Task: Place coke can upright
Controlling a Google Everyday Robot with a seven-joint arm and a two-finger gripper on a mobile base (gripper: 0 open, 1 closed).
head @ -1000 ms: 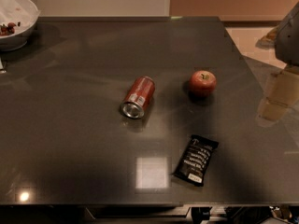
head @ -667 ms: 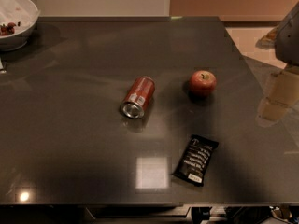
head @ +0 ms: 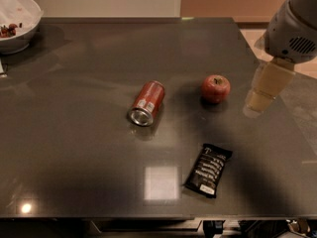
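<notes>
Since a second ago, we see the gripper (head: pixel 258 100) has shifted left, in over the right edge of the table (head: pixel 74 157) and closer to the apple (head: pixel 215 88); the can, apple and wrapped bar lie where they did.

Nearest us, a black wrapped snack bar (head: pixel 208 170) lies flat on the dark table, right of a bright square glare.

Beyond it and to the left, near the middle of the table, the coke can (head: pixel 146 103) lies on its side. Its silver end faces us and its red body points away to the right.

Right of the can and apart from it sits the red apple.

Further right, the pale gripper hangs above the table near the apple, touching nothing. It is spread wide open.

At the far left corner stands a white bowl (head: pixel 20 41), cut off by the frame edge. It holds a few small dark red bits (head: pixel 7 31) we cannot identify.
</notes>
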